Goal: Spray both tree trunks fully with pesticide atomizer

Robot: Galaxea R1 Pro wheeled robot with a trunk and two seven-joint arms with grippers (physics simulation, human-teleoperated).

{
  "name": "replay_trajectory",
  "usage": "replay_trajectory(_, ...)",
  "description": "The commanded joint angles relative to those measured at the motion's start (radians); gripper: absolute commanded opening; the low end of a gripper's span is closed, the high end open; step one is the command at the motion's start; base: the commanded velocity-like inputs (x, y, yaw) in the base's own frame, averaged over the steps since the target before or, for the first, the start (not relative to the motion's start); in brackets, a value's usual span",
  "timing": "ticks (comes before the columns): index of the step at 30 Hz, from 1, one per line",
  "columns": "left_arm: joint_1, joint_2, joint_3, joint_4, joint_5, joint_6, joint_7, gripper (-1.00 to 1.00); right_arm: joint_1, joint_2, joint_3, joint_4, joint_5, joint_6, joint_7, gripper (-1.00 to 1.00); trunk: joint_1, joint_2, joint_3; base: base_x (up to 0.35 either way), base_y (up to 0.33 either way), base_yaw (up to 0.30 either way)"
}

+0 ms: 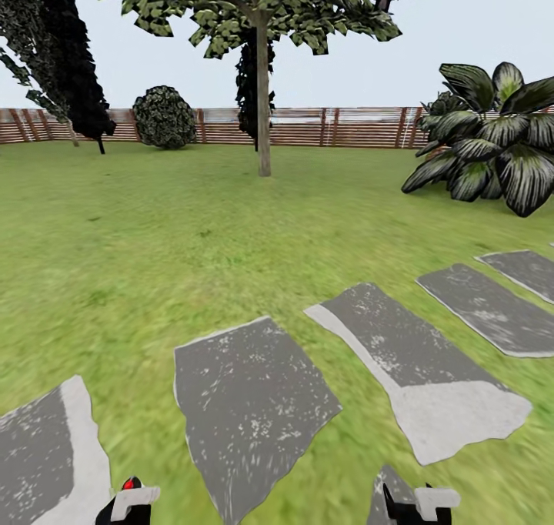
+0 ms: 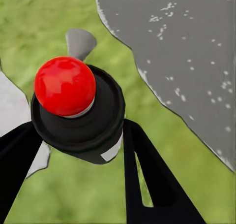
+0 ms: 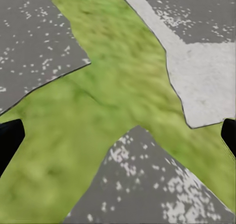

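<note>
**Supervisor:** Report the state of each end effector.

**Operator:** I read the left end effector as clamped on the pesticide atomizer. In the left wrist view its two black fingers sit against either side of the black bottle body, and the red tip faces the camera. In the head view the left end effector sits at the lower frame edge with the red tip just visible above it. The right end effector is spread wide: I see one black fingertip at each side edge of the right wrist view, with nothing between them, above lawn and grey stepping stones.

**Supervisor:** Locate the task items.

**Operator:** One tree stands ahead on the lawn, well apart from me. Its tree trunk is upright and bare low down. Behind it runs the brown slatted fence. A black cypress stands far left, a round bush is near the fence, and a striped-leaf plant is to the right. Stepping stones lie between me and the tree.
</note>
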Motion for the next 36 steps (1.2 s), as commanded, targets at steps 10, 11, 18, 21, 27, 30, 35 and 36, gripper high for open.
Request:
replay_trajectory(10,0.0,0.0,0.0,0.001,0.0,0.001,0.0,-1.0,0.0,0.0,0.0,-0.001,0.0,0.0,0.0,1.0,0.0,0.0,0.0,0.335,-0.075,0.0)
replay_trajectory(11,0.0,0.0,0.0,0.001,0.0,0.001,0.0,-1.0,0.0,0.0,0.0,-0.001,0.0,0.0,0.0,1.0,0.0,0.0,0.0,0.335,-0.075,0.0)
replay_trajectory(18,0.0,0.0,0.0,0.001,0.0,0.001,0.0,-1.0,0.0,0.0,0.0,-0.002,0.0,0.0,0.0,1.0,0.0,0.0,0.0,0.335,-0.075,0.0)
replay_trajectory(21,0.0,0.0,0.0,0.001,0.0,0.001,0.0,-1.0,0.0,0.0,0.0,-0.002,0.0,0.0,0.0,1.0,0.0,0.0,0.0,0.335,-0.075,0.0)
replay_trajectory(27,0.0,0.0,0.0,0.001,0.0,0.002,0.0,-1.0,0.0,0.0,0.0,-0.001,0.0,0.0,0.0,1.0,0.0,0.0,0.0,0.335,-0.075,0.0)
replay_trajectory(30,0.0,0.0,0.0,0.002,0.0,0.002,0.0,-1.0,0.0,0.0,0.0,0.0,0.0,0.0,0.0,1.0,0.0,0.0,0.0,0.335,-0.075,0.0)
replay_trajectory(35,0.0,0.0,0.0,0.002,0.0,0.002,0.0,-1.0,0.0,0.0,0.0,0.0,0.0,0.0,0.0,1.0,0.0,0.0,0.0,0.335,-0.075,0.0)
replay_trajectory(36,0.0,0.0,0.0,0.002,0.0,0.002,0.0,-1.0,0.0,0.0,0.0,0.0,0.0,0.0,0.0,1.0,0.0,0.0,0.0,0.335,-0.075,0.0)
